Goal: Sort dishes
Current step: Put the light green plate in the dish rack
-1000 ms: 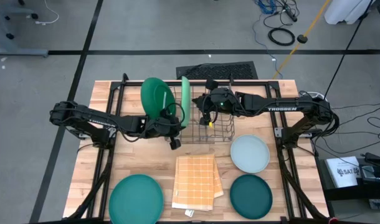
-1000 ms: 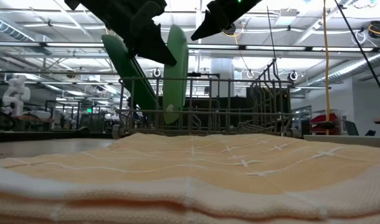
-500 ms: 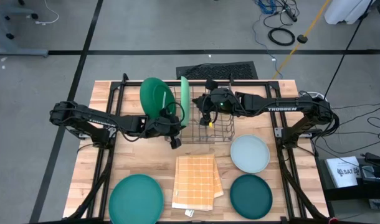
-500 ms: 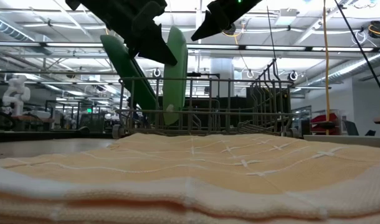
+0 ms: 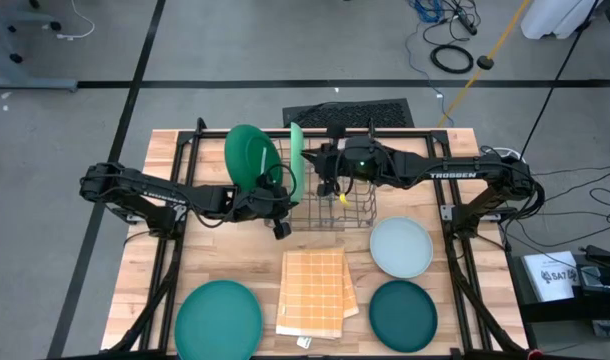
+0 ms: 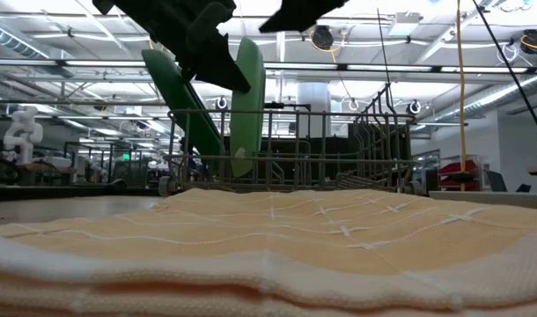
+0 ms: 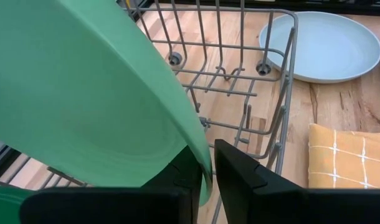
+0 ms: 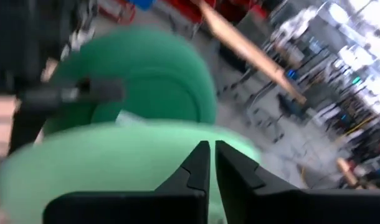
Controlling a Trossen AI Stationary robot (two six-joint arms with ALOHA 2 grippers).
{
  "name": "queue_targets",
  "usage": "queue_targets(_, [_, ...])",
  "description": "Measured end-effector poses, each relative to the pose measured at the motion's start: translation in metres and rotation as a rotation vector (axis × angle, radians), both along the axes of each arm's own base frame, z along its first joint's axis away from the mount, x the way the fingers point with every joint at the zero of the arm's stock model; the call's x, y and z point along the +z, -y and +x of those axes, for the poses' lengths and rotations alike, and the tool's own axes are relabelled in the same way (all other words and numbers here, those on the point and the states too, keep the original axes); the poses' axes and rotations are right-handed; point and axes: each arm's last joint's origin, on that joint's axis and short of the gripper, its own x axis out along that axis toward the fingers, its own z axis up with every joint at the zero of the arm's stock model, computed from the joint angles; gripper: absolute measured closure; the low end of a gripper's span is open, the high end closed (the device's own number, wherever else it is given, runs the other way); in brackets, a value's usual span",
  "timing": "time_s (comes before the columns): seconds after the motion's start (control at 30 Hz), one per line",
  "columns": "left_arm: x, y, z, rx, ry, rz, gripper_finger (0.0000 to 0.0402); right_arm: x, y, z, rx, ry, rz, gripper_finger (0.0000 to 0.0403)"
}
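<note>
I see grey concrete floor (image 5: 235, 40) with black tape lines (image 5: 145, 55), black coiled cable (image 5: 452, 57), light wooden plank table (image 5: 175, 270), bright ceiling strip lights (image 6: 75, 16) beyond.

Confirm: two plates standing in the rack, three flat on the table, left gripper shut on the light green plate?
Yes. The left gripper is shut on the light green plate, as the left wrist view shows; the mid green plate stands beside it in the rack. The rest holds.
</note>
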Motion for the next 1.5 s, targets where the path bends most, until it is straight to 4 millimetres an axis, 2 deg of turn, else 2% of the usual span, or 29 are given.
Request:
queue_targets(0.17, [0.000, 0.000, 0.000, -0.001, 0.000, 0.000, 0.0348, 0.006, 0.007, 0.003, 0.077, 0.086, -0.003, 0.0361])
queue_targets(0.4, [0.000, 0.000, 0.000, -0.001, 0.004, 0.000, 0.0348, -0.006, 0.022, 0.009, 0.077, 0.059, 0.031, 0.0344])
queue_targets(0.7, [0.001, 0.000, 0.000, -0.002, 0.005, -0.001, 0.0348, 0.002, 0.025, 0.011, 0.124, 0.142, -0.021, 0.0310])
queue_targets(1.13, [0.000, 0.001, 0.001, -0.026, 0.005, -0.018, 0.0348, 0.000, 0.040, 0.007, 0.127, 0.127, 0.007, 0.0307])
queue_targets(1.3, [0.000, 0.002, 0.001, -0.021, 0.012, -0.042, 0.0347, -0.007, 0.044, 0.011, 0.145, 0.112, 0.029, 0.0307])
queue_targets(1.5, [0.003, 0.004, 0.002, -0.030, 0.040, -0.045, 0.0327, -0.007, 0.043, 0.011, 0.163, 0.120, 0.040, 0.0307])
